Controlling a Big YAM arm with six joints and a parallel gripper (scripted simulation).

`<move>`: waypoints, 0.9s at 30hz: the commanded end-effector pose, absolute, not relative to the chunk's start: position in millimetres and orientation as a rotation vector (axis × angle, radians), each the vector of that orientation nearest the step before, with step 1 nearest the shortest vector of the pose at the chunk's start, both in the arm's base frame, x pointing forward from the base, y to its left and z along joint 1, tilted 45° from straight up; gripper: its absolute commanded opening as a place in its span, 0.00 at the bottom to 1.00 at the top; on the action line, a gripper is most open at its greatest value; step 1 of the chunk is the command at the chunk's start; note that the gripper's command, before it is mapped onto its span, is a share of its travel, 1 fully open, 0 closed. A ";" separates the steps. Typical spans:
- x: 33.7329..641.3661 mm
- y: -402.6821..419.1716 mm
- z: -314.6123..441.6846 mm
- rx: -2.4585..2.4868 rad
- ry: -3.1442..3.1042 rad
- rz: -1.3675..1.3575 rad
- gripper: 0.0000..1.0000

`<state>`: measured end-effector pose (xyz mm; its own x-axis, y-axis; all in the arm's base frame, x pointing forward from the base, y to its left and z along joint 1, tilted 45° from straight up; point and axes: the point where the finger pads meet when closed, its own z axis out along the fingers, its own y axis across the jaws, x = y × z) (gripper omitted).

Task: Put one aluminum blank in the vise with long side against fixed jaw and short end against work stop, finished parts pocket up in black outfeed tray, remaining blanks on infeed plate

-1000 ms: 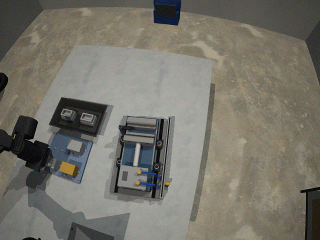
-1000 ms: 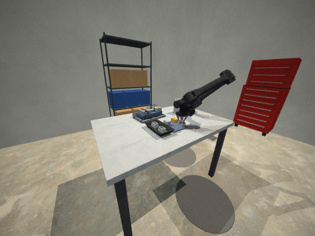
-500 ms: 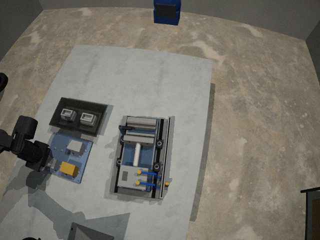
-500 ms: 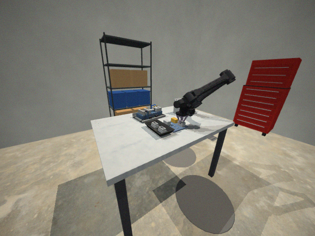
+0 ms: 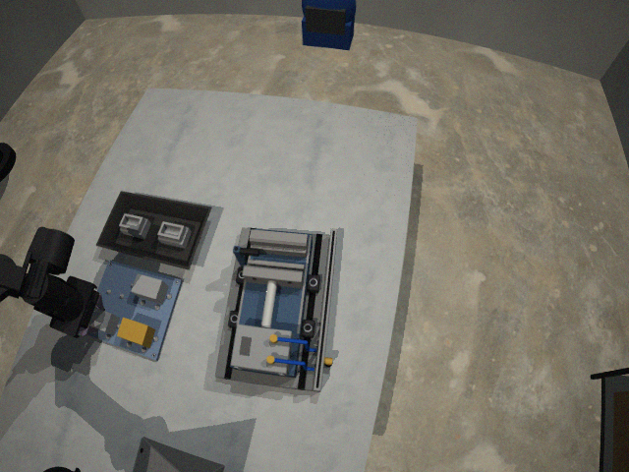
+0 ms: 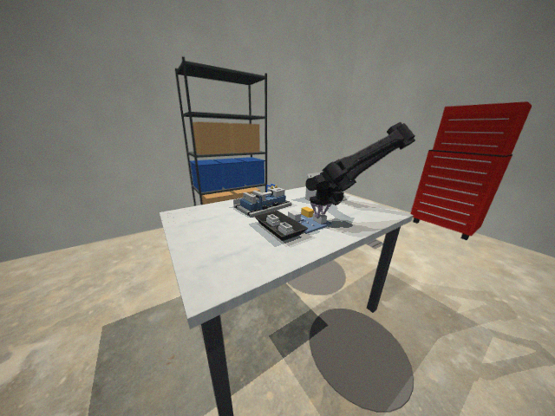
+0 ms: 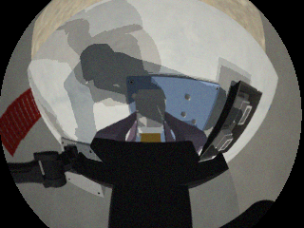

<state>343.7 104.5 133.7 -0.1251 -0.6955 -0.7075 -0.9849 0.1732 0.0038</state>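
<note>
My gripper (image 5: 97,324) (image 6: 320,213) is shut on a gray aluminum blank (image 6: 320,219) (image 7: 150,102), low at the infeed plate's near-arm edge. Whether the blank touches the plate I cannot tell. The blue infeed plate (image 5: 122,271) (image 7: 204,95) also bears another gray blank (image 5: 148,287) (image 6: 294,216) and a yellow brass blank (image 5: 134,330) (image 6: 307,211) (image 7: 150,138). Two finished parts, one (image 5: 134,224) on the left and one (image 5: 172,232) on the right, sit pocket up in the black outfeed tray (image 5: 152,203) (image 6: 293,236). The vise (image 5: 254,305) (image 6: 251,204) is open, with no blank visible between its jaws.
The work stop (image 5: 249,251) is at the left of the jaw gap. Blue air hoses (image 5: 289,340) and a long rail (image 5: 327,314) stand on the vise's right side. A gray wedge-shaped object (image 5: 165,457) is at the bottom of the top view. The tray lies close beside the plate.
</note>
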 end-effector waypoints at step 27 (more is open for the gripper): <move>354.1 86.5 163.0 -1.577 1.862 0.610 0.00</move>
<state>339.9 96.1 139.9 -0.1351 -0.6967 -0.7045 -0.9846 0.1742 0.0166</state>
